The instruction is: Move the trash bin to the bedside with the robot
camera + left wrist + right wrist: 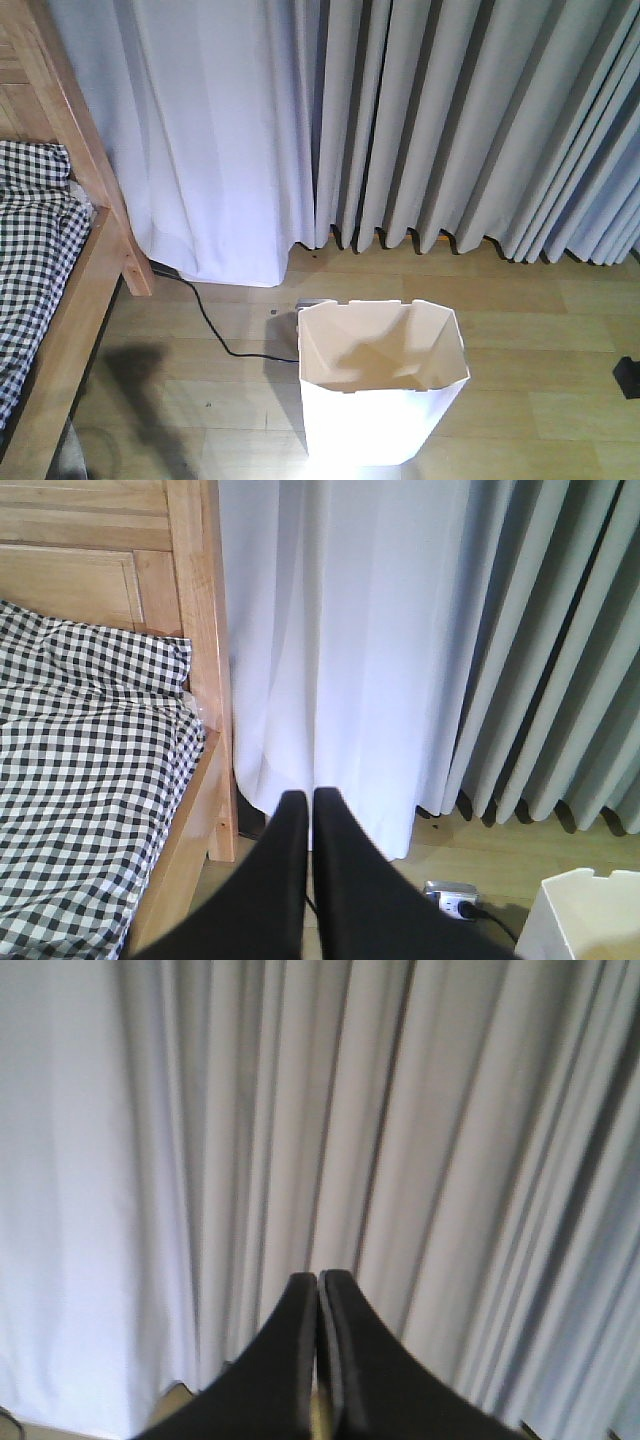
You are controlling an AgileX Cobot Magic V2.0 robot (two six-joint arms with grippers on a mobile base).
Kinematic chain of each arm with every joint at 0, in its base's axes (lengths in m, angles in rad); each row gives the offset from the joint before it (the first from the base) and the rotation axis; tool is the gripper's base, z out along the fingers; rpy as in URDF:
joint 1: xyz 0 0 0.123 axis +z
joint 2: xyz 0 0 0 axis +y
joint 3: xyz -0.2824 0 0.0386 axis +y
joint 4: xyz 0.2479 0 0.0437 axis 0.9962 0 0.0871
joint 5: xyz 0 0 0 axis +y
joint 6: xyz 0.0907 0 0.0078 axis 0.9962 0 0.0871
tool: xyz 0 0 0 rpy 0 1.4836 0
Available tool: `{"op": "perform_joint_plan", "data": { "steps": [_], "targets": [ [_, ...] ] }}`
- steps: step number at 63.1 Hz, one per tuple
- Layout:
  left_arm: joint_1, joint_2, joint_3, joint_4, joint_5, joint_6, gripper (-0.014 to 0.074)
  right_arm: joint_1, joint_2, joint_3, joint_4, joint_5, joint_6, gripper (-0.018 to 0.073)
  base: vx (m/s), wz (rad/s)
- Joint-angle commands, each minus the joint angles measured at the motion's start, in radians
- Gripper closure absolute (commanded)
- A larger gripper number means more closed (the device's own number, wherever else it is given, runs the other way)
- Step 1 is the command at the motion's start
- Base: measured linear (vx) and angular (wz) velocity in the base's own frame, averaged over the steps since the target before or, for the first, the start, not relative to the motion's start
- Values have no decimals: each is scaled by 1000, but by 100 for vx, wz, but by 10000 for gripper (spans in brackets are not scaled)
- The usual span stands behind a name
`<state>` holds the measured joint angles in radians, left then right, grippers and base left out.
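Trash bin (383,395) (white, angular-rimmed), upright

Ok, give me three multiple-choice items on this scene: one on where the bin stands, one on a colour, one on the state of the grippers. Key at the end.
1. Where does the trash bin stand?
A. On the wooden floor, in front of the curtains, apart from the bed
B. On top of the bed
C. Held in the air by a gripper

2. What pattern does the bedding show?
A. Plain red
B. Black-and-white check
C. Blue stripes

3. How do the left gripper and right gripper stand?
A. Both wide open
B. Both shut, holding nothing
C. Left clamped on the bin's rim

Key: 1 A, the front view shows it upright on the floor, with bare floor between it and the bed frame. 2 B, the left wrist view shows the check. 3 B, in each wrist view the fingertips meet with nothing between.
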<state>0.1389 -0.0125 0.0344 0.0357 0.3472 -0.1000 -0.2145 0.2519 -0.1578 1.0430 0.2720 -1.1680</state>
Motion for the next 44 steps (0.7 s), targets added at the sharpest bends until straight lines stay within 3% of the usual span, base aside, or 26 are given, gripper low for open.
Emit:
{"op": "perform_joint_plan", "data": {
  "steps": [1, 6, 12, 22, 31, 38, 44],
  "targets": [
    [-3, -14, 3, -2, -66, -4, 603, -2, -11, -28, -189, -67, 225, 568, 0, 0],
    [-3, -14, 3, -2, -66, -4, 603, -2, -40, -28, -407, -132, 482, 568, 0, 0],
    [-3, -14, 3, -2, -66, -4, 603, -2, -66, -28, -573, -217, 660, 568, 0, 0],
    [-3, -14, 3, -2, -66, -4, 603, -2, -83, -28, -648, -236, 703, 568, 0, 0],
    [-3, -14, 3, -2, -66, -4, 603, 16, -83, -28, -837, -117, 891, 568, 0, 0],
    [-3, -14, 3, -2, -66, -4, 603, 118, -83, -14, -967, -109, 1009, 568, 0, 0],
    [-3, -14, 3, -2, -66, -4, 603, 232, -85, 52, -1026, -202, 1039, 568, 0, 0]
  ]
}}
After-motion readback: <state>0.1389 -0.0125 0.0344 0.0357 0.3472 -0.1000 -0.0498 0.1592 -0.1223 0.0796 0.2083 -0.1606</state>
